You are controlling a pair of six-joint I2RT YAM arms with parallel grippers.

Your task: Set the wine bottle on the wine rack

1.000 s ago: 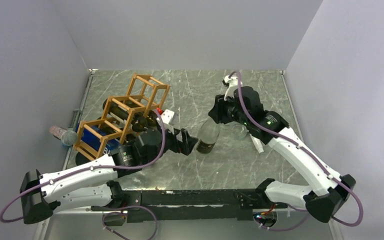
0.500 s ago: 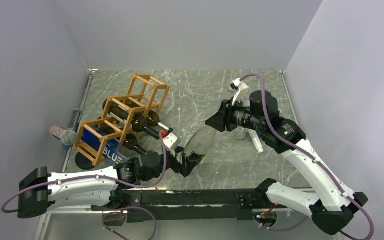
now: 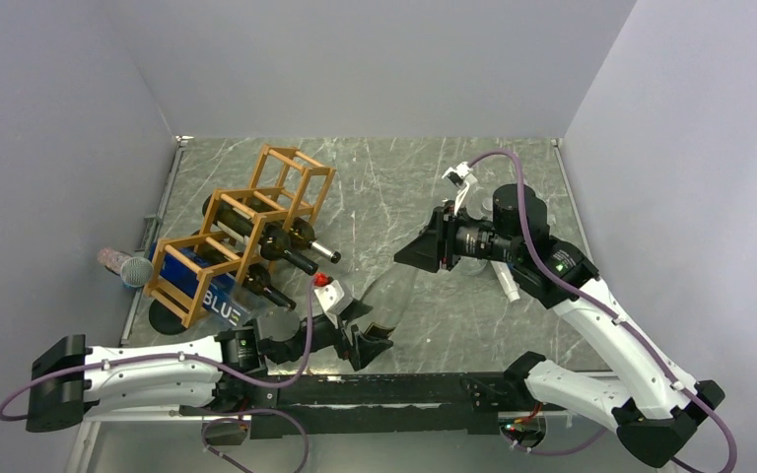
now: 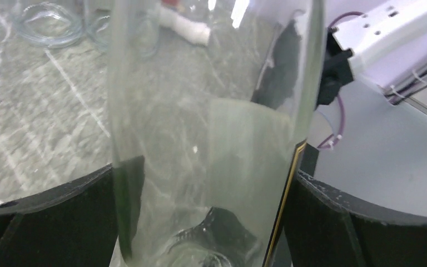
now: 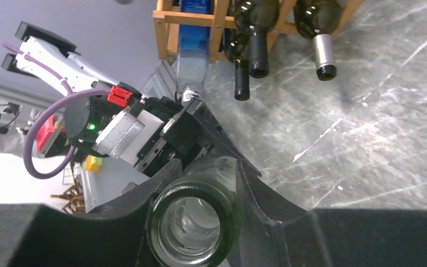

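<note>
The clear wine bottle [image 3: 391,288] is tilted low over the table, its base toward the near edge and its neck up to the right. My left gripper [image 3: 368,337] is open around its base; in the left wrist view the bottle [image 4: 211,139] fills the gap between the black fingers [image 4: 44,222]. My right gripper [image 3: 417,253] is shut on the neck, and the bottle mouth [image 5: 231,222] faces the right wrist camera between that gripper [image 5: 205,172]. The orange-brown wooden wine rack [image 3: 286,182] stands at the left rear, apart from both grippers.
The rack [image 5: 167,19] holds dark bottles [image 3: 281,236] and a blue bottle [image 3: 207,296]. Clear glassware [image 3: 473,261] and a white-handled tool [image 3: 509,283] lie under the right arm. A mesh-topped object [image 3: 136,269] lies by the left table edge. Grey walls enclose the table.
The bottle stood upright with my right gripper at its top. It is now tipped over, with its base in my left gripper, which has drawn back toward the near edge.
</note>
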